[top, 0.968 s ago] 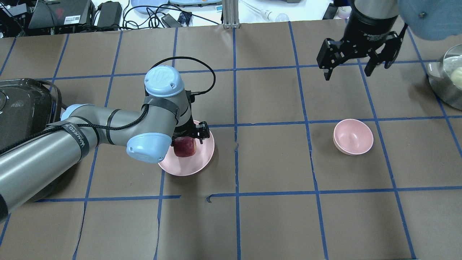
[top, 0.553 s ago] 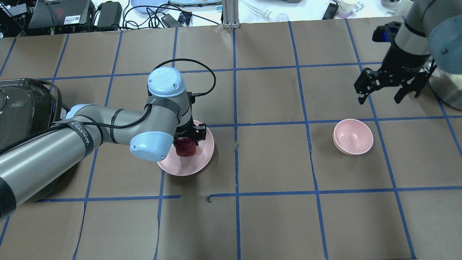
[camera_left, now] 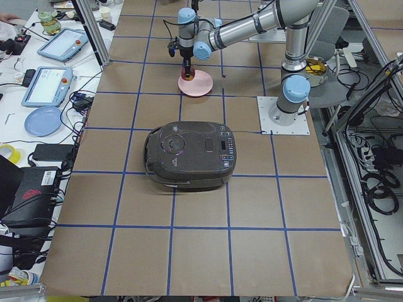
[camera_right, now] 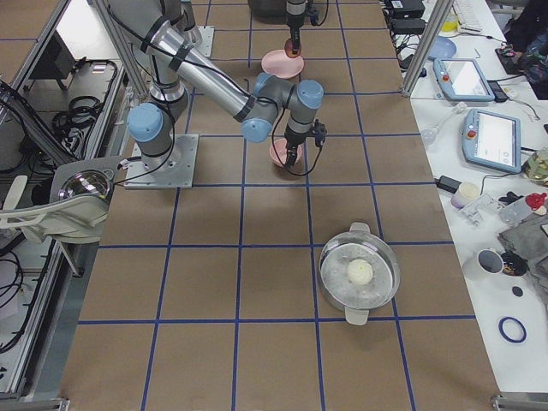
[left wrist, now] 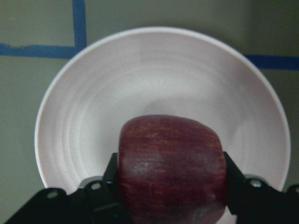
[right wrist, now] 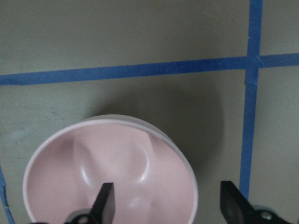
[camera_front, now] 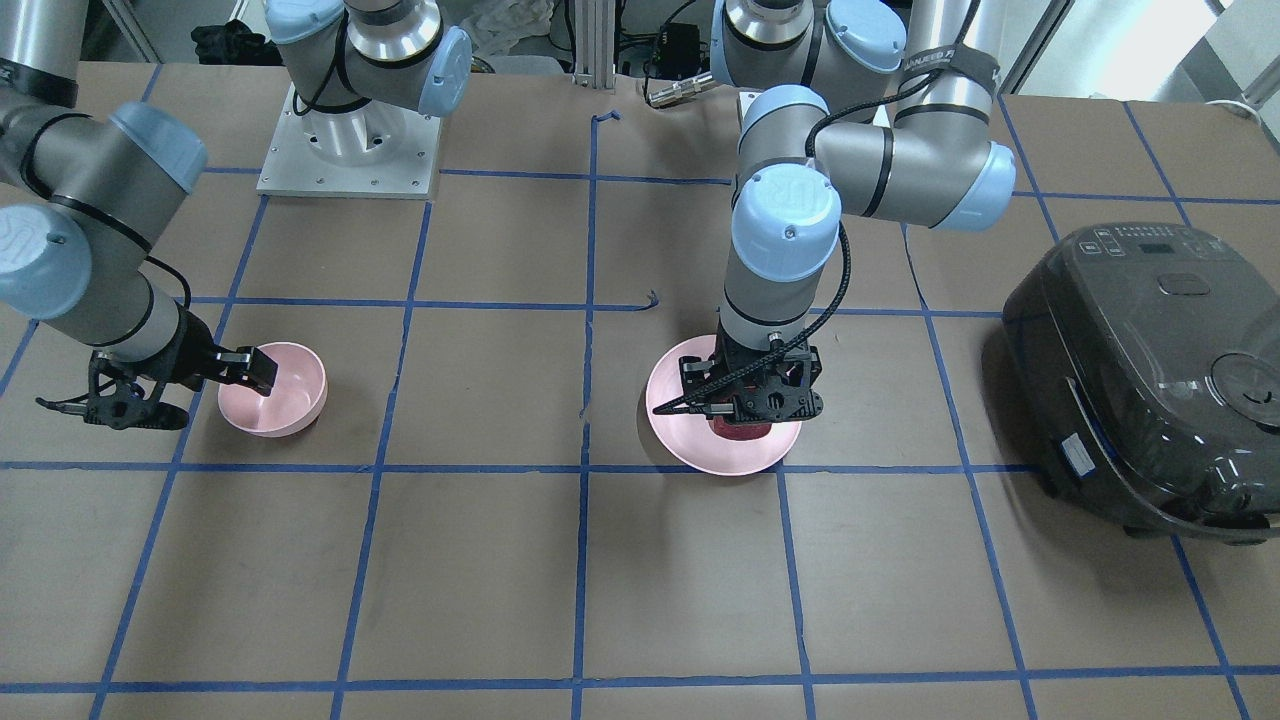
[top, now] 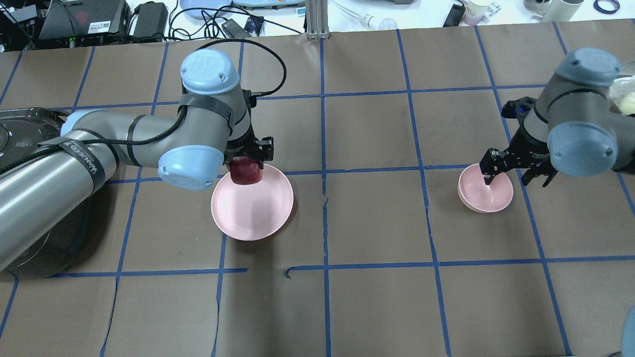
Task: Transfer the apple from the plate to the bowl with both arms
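The dark red apple (top: 244,170) is clamped between the fingers of my left gripper (top: 246,159) and held above the pale pink plate (top: 253,208). The left wrist view shows the apple (left wrist: 170,170) between the black fingers with the plate (left wrist: 140,84) bare below. The front view shows the left gripper (camera_front: 752,402) over the plate (camera_front: 680,425). My right gripper (top: 511,174) is open and low at the small pink bowl (top: 491,196). It straddles the bowl's rim, one finger (right wrist: 105,205) inside the bowl (right wrist: 93,168) and the other outside.
A black rice cooker (camera_front: 1150,370) stands at the table's left end, beside my left arm. A steel pot (camera_right: 360,274) with a pale round item stands at the right end, behind my right arm's elbow (top: 583,141). Blue tape lines grid the brown table.
My left gripper has risen off the plate with the apple and shifted toward the far rim. My right arm swung from the far right down onto the bowl's rim, still open.
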You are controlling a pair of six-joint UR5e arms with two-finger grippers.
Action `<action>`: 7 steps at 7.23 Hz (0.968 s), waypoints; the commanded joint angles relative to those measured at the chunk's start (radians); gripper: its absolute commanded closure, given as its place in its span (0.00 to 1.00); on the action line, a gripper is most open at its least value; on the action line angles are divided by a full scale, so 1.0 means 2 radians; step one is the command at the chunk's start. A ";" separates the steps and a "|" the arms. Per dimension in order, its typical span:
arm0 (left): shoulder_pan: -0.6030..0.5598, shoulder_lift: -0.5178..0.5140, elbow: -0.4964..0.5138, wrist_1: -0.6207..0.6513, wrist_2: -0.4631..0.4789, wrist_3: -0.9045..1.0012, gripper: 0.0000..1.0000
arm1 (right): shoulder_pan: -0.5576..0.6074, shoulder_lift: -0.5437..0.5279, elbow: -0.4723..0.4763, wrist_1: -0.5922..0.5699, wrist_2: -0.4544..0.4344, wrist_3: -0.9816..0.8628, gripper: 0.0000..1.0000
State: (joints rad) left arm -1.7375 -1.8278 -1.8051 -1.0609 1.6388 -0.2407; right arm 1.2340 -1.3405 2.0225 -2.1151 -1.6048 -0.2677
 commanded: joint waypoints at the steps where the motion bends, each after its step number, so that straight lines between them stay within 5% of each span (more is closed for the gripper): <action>1: 0.003 0.007 0.045 -0.046 -0.025 0.000 0.87 | -0.001 0.007 0.024 -0.040 0.000 -0.017 0.78; 2: 0.003 0.010 0.048 -0.045 -0.031 0.000 0.96 | -0.004 0.007 0.024 -0.042 0.000 -0.020 1.00; 5: 0.001 0.018 0.052 -0.046 -0.032 -0.005 0.96 | -0.020 0.006 0.006 -0.037 0.012 -0.034 1.00; 7: -0.004 0.022 0.053 -0.046 -0.037 -0.006 0.98 | -0.010 0.004 0.003 -0.016 0.109 -0.004 1.00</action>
State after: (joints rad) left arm -1.7402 -1.7887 -1.7005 -1.1535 1.5673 -0.2521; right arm 1.2036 -1.3308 2.0338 -2.1692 -1.4939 -0.3108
